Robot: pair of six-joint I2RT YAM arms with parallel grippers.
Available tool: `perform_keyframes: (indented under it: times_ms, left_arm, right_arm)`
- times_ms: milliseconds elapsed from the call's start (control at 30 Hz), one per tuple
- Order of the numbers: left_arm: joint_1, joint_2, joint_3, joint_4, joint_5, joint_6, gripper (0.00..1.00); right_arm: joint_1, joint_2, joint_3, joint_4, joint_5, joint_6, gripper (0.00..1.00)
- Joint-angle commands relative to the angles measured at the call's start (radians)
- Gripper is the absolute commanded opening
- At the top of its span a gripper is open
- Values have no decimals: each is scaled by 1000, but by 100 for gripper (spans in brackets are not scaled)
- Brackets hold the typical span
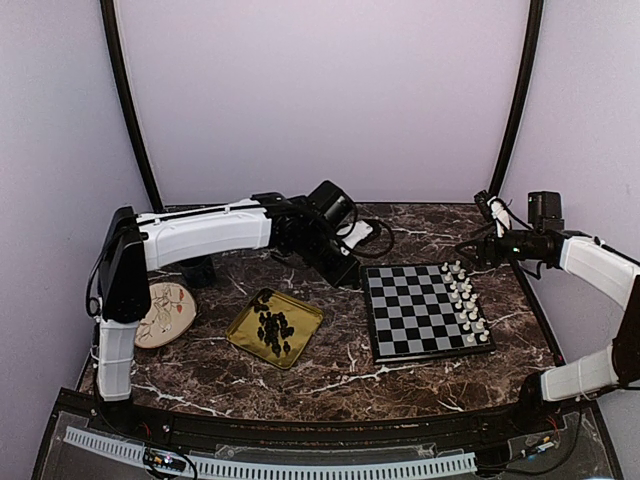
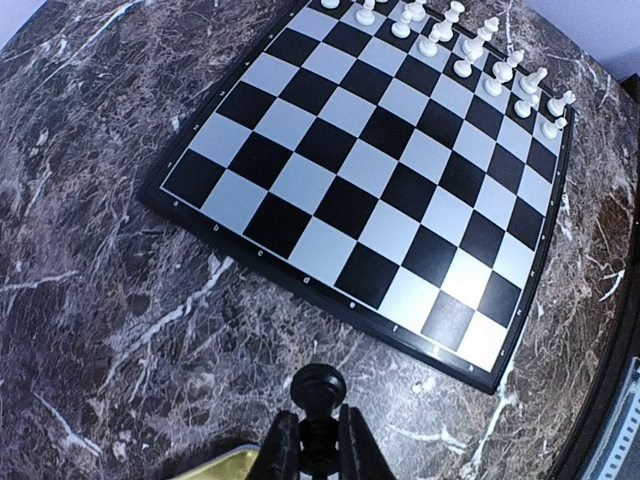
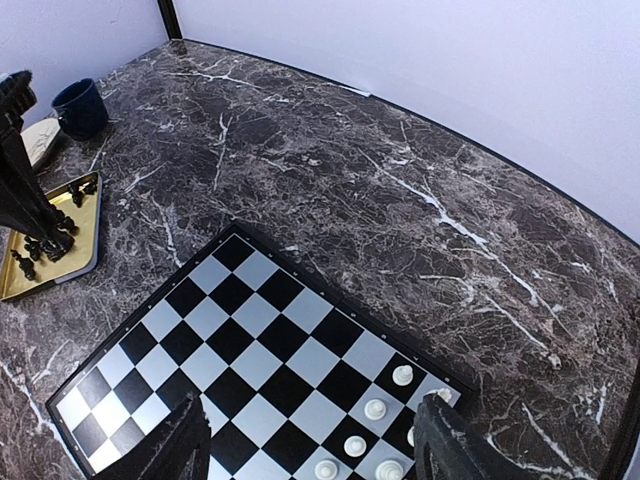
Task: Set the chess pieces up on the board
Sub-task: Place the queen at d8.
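The left gripper (image 2: 318,435), at the bottom centre of the left wrist view, is clamped on a single black chess piece (image 2: 318,388). The piece stands upright between the jaws, above bare marble table (image 2: 110,300) and just short of the near edge of the chessboard (image 2: 360,190).

In the overhead view, the chessboard lies right of centre. White pieces (image 1: 463,298) are lined up in two files along its right side, and the remaining squares are vacant. Loose black pieces (image 1: 274,330) lie heaped in the gold tray (image 1: 243,325), left of the board, with a floral plate (image 1: 165,313) further left.

The right gripper (image 3: 310,425) hangs over the board with its jaws spread wide and nothing between them. A dark blue cup (image 3: 80,107) stands at the upper left of the right wrist view.
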Motion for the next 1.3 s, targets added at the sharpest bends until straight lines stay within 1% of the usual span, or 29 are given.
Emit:
perform_keyframes:
  times_ms: [0,233,767,1033,1133,1267]
  left_arm:
    - [-23,84,76,9,-5,47,11]
    - [-58,171,175,11,-57,71,11]
    - [-102,308,299,-19,-71,76,12]
    - [-108,342,322,-42,-95,74,12]
    - [-108,348,323,-45,-104,75,14]
    - [-110,357,326,-48,-103,73,22]
  right_arm:
    - [-2,-6,-10,20,7,-3,69]
    - [-3,-1,-8,19,6,-3,69]
    - [-2,6,-7,14,12,-8,69]
    - [-2,9,-7,13,13,-10,69]
    - [-2,12,-7,12,12,-9,70]
    - [-2,17,-6,11,12,-12,70]
